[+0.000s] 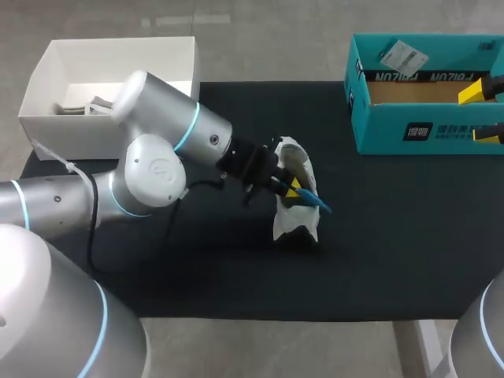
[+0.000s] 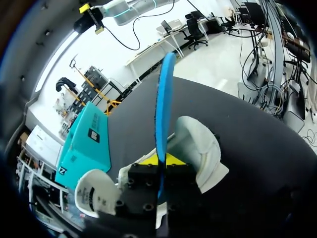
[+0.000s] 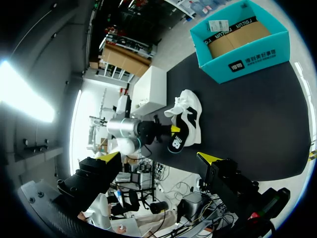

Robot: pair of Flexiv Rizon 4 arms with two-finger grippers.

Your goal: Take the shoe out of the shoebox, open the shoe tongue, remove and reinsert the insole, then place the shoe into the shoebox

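The left arm reached in from its side to mid-table, elbow bent, wrist tilted down toward the black mat [image 1: 394, 236], and its left pincer [image 1: 290, 187] was clamped on a thin blue insole [image 1: 316, 201]. In the left wrist view the yellow tips pressed both faces of the insole, which showed edge-on as a narrow, gently curved strip running ahead of the fingers over the shoe's mouth. Whether its far end sat inside the shoe could not be told.

The shoe [image 1: 293, 224] lay near the middle of the mat, right against the left pincer, well apart from the teal shoebox [image 1: 409, 126]. Its upper was white and smooth with black panels, the collar rounded and padded, and the opening turned toward the pincer.

The cardboard shoebox stood open at the mat's far right corner, with its brown inside showing.

The right pincer [image 3: 159, 157] hung with its fingers wide apart and nothing between them. In the head view its yellow tips showed at the right edge, over the shoebox.

A white open box [image 1: 47, 75] sat at the far left of the table [image 1: 268, 350].
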